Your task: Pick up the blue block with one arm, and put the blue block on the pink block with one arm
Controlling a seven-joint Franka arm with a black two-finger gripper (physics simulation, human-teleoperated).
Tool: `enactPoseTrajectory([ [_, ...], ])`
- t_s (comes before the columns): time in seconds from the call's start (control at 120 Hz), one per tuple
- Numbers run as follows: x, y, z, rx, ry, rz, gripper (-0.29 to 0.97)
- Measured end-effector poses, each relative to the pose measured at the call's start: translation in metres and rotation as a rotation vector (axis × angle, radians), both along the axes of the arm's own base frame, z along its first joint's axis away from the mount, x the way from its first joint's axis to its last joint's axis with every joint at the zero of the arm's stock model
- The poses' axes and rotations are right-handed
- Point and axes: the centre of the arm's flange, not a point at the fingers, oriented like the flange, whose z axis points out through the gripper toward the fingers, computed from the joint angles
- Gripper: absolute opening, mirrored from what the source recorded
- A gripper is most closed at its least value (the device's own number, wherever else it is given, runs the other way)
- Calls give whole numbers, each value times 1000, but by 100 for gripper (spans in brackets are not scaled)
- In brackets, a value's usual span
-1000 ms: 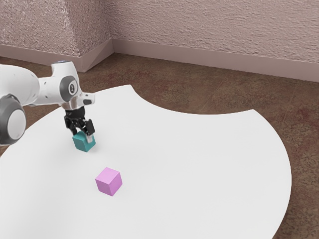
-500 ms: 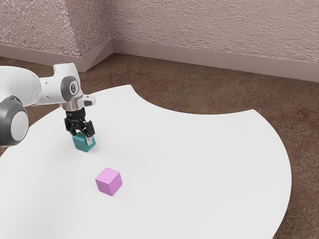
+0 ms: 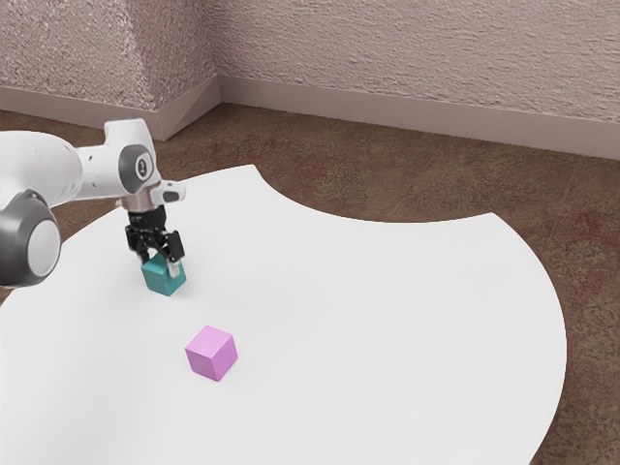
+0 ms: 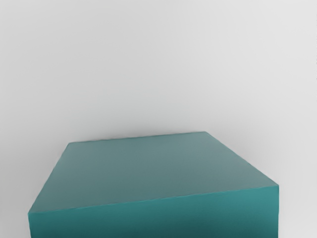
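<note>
The blue block (image 3: 163,280), a small teal-blue solid cube, is sitting flat on the white rounded surface (image 3: 387,320), toward the exterior view's left. In the wrist view its top face (image 4: 148,168) is lying just under the hand, with bare white around it. The black two-finger tool (image 3: 161,262) is standing directly over the cube, reaching down onto its upper part. Whether it is already gripping the cube or merely standing open about it cannot be told. The white arm (image 3: 58,179) is entering from the exterior view's left.

The pink block (image 3: 211,353), a pale pink solid cube, is resting apart from the blue one, nearer the camera and a little toward the exterior view's right, with open surface between the two.

Step in hand, as judged: securing the blue block before lifting it.

- The hold should be confirmed as square and centred on two opposite faces. A corner grip would be letting the cube twist.
- The lift should be going straight up until the cube is clearing the height of the pink block. A low sideways carry risks knocking the target away.
- The carry should be ending directly above the pink block, with the edges of the two cubes lined up.
- The descent should be slow, and release should wait until the faces are meeting. Dropping from above would be inviting a bounce or a tilted stack.
</note>
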Motion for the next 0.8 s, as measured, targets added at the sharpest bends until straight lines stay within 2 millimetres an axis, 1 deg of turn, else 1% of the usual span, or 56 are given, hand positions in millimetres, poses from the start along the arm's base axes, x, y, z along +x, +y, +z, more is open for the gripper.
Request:
enactPoseTrajectory([
  [0.267, 9, -2, 3, 3, -16, -7, 66],
  [0.8, 10, -3, -2, -9, 12, -10, 66],
])
